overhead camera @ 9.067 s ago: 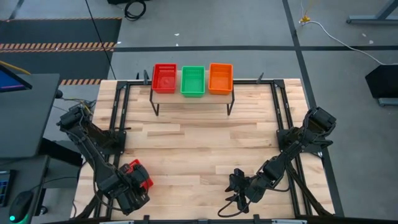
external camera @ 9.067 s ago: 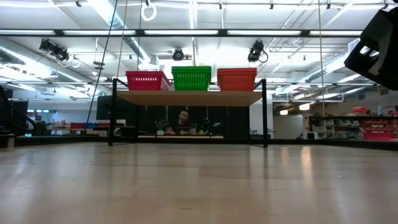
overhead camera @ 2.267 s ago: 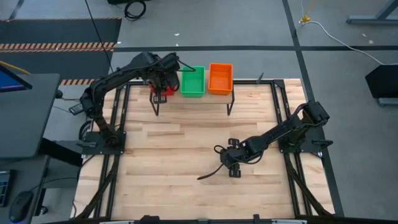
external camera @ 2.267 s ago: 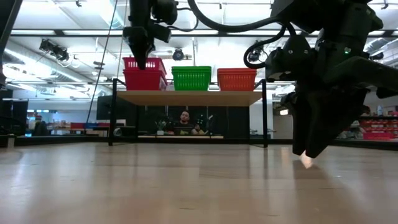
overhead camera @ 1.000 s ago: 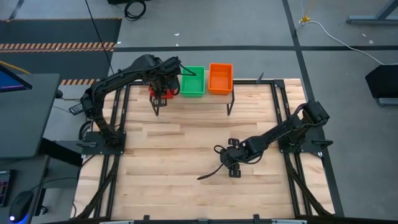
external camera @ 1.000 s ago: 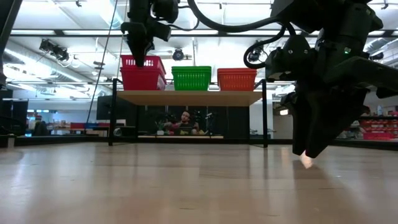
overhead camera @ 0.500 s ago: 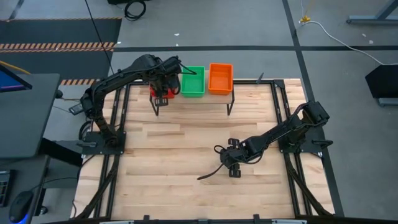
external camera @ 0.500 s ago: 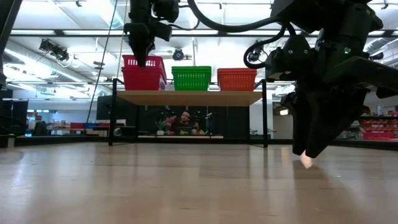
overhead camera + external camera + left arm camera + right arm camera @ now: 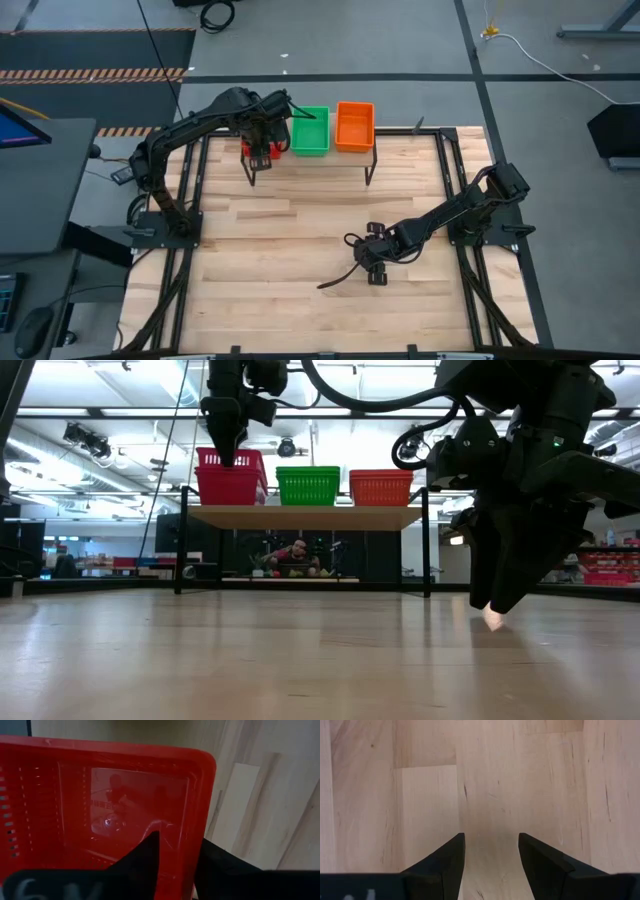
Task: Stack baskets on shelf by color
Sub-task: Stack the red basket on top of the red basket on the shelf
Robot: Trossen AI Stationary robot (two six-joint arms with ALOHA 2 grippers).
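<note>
Bare tabletop (image 9: 300, 300), left tool (image 9: 262, 143) straddling red basket (image 9: 230, 476) rim

Four mesh baskets stand upright in a row on the wooden shelf (image 9: 305, 516), the two red ones stacked. The upper red basket (image 9: 231, 476) sits at one end, directly under the left pincer (image 9: 262, 140), whose fingers (image 9: 145, 857) straddle its side wall. The green basket (image 9: 310, 131) stands just beside the pincer, in the middle, and the orange basket (image 9: 355, 126) lies beyond it at the far end
</note>
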